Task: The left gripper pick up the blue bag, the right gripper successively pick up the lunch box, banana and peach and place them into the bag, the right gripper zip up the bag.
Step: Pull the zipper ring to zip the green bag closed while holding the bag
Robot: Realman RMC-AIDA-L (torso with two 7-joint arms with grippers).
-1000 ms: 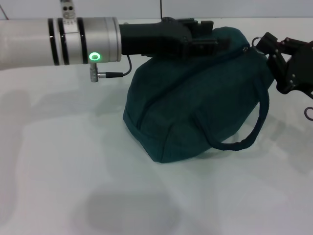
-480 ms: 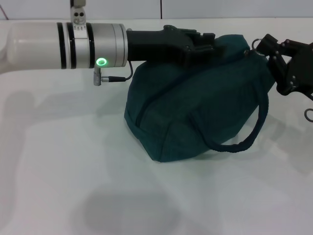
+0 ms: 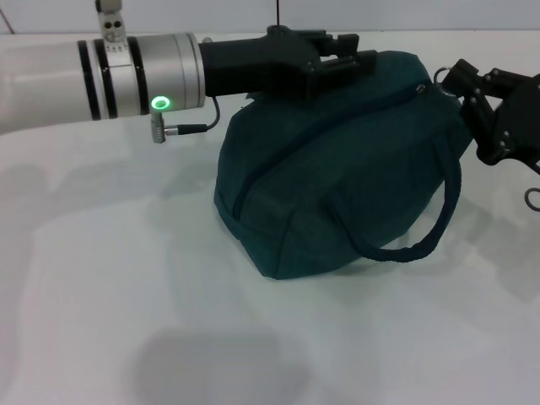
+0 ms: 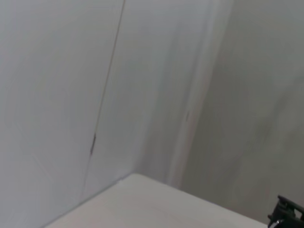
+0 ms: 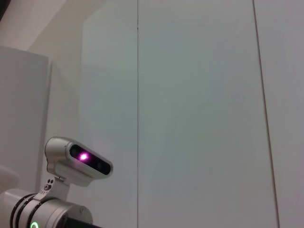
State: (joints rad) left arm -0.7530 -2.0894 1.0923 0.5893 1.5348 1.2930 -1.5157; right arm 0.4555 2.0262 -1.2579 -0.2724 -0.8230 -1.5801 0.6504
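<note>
Since the blue bag (image 3: 337, 160) sits zipped on the desk (image 3: 126, 295), no food visible, the left hand (image 3: 337, 59) is open at its top while the right hand (image 3: 468, 89) pinches the zipper end, so little remains.

- No word, brand, label or number can be read anywhere here.
- The small plate under the silver camera housing (image 5: 78, 164), lower left of the right wrist view, carries marks too tiny to make out.

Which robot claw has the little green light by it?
The left gripper, reaching over the top of the blue bag; its silver wrist carries the green light. The right gripper by the zipper end is all black.
</note>
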